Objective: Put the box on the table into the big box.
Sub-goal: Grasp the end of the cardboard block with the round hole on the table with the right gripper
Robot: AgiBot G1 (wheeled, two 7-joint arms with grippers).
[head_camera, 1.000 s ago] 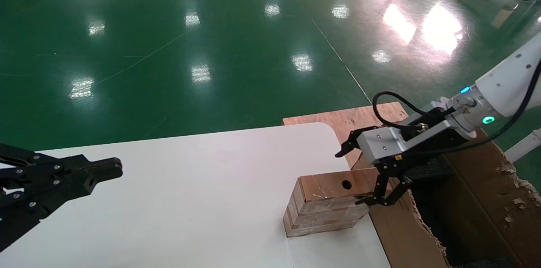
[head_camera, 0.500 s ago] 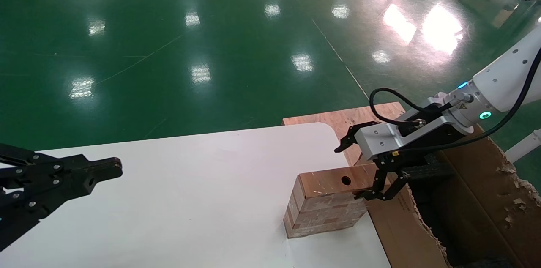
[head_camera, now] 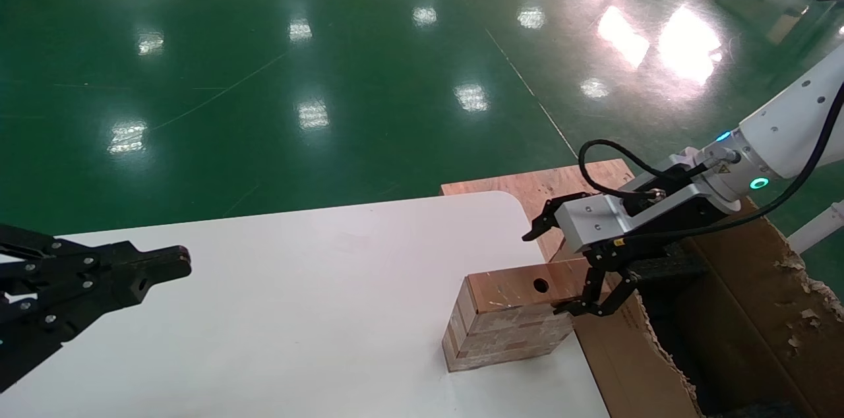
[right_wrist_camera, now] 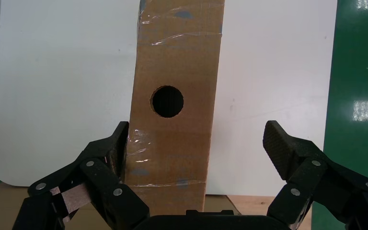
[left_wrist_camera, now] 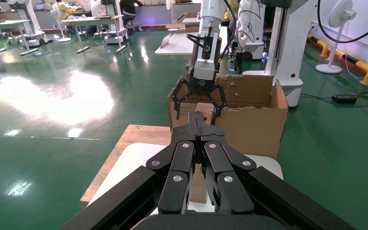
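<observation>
Box point(head_camera: 511, 322) count: one, between spread right pincer point(head_camera: 552, 266) fingers.

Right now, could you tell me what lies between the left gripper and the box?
Only bare table, seen in the head view, separates the left gripper from the box.

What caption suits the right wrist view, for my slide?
Open right gripper straddling the small brown holed box on the white table, one finger touching its side.
</observation>
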